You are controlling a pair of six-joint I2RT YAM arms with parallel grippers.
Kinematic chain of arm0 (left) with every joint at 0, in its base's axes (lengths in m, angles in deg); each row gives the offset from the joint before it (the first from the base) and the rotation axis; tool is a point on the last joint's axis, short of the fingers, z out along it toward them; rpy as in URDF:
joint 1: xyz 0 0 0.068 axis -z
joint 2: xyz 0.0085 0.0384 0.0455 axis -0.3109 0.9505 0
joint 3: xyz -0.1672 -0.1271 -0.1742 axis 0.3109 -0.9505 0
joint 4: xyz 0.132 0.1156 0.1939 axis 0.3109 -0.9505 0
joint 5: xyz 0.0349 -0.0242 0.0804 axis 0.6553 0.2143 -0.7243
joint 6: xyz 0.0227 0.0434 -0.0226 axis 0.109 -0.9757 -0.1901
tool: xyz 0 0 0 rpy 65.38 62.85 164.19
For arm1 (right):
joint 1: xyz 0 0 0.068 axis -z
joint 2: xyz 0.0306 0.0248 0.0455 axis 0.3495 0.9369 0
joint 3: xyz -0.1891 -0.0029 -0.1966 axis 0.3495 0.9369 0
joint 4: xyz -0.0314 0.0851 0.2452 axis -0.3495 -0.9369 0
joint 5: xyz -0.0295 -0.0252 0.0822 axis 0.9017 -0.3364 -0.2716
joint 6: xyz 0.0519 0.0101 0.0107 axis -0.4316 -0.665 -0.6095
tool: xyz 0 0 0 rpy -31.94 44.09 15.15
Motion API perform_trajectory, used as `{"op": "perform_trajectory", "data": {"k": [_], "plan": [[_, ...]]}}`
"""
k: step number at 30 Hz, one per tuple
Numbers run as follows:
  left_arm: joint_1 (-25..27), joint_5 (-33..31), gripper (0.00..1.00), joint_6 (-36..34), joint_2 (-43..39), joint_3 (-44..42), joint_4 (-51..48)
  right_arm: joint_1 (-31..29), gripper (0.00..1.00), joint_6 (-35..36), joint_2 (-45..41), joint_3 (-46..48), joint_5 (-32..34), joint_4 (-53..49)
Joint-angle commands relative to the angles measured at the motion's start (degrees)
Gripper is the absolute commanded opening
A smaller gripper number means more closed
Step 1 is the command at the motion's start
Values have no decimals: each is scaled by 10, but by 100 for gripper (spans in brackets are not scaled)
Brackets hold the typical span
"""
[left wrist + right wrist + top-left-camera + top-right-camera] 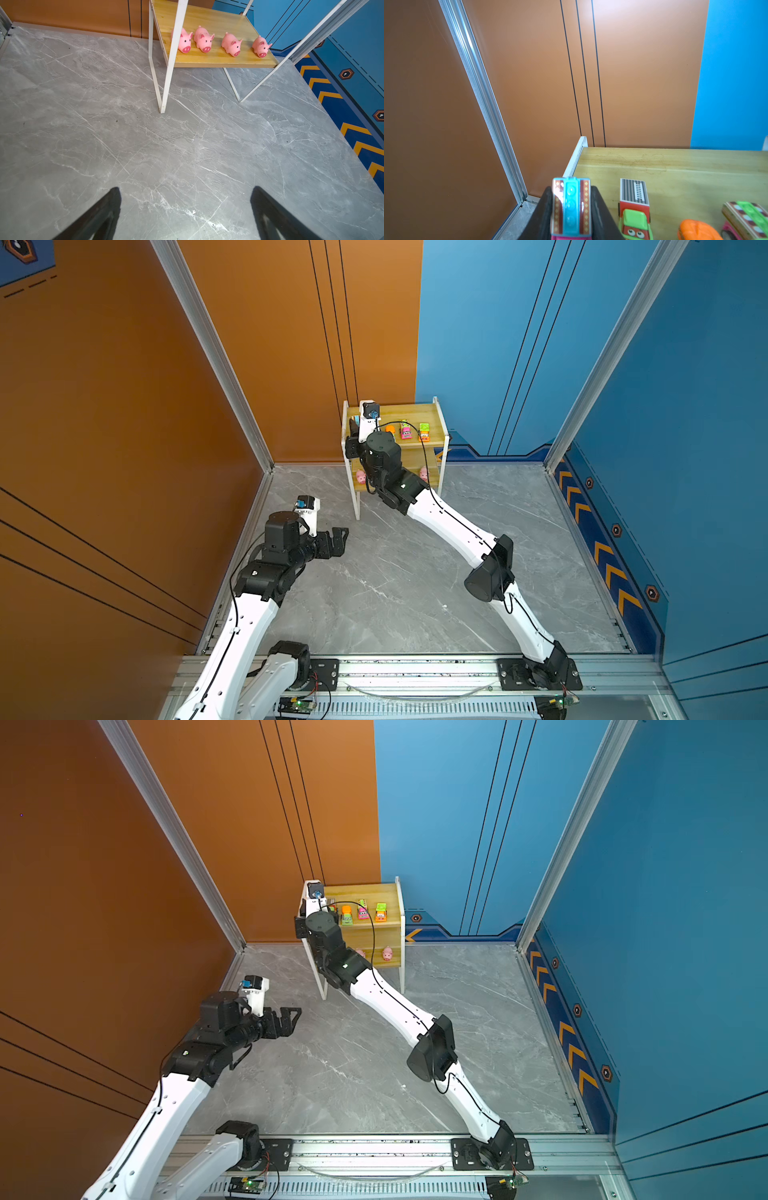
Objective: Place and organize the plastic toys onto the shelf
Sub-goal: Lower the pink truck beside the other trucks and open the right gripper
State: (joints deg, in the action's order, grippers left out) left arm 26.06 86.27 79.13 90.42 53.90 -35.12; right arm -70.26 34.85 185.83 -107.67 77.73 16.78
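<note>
The four pigs [204, 40] are coloured pink, with darker pink snouts. The shelf [207, 18] is formed of yellowish wood-grain boards and a white frame. The toy vehicle [571, 205] is marked by a turquoise roof strip flanked by brown bands with yellow diamonds. The fire truck [634, 199] is painted red, with a green cab and a grey-striped roof.

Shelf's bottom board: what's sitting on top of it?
Four pink pigs stand in a row on the lower board, snouts toward its front edge. In both top views the right arm hides some of them.
</note>
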Motion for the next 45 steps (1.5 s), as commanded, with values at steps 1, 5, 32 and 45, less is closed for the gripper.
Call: {"op": "perform_trajectory", "data": {"k": [1, 5, 32, 45], "plan": [[6, 15, 98, 5, -1, 5, 3, 5, 28, -11, 14, -17, -6, 14], [6, 16, 98, 4, -1, 5, 3, 5, 28, -8, 20, -18, -1, 17], [3, 21, 98, 6, -4, 5, 5, 15, 33, -24, 52, -30, -12, 16], [3, 22, 98, 6, -4, 5, 6, 15, 47, -22, 44, -41, -20, 23]]}}
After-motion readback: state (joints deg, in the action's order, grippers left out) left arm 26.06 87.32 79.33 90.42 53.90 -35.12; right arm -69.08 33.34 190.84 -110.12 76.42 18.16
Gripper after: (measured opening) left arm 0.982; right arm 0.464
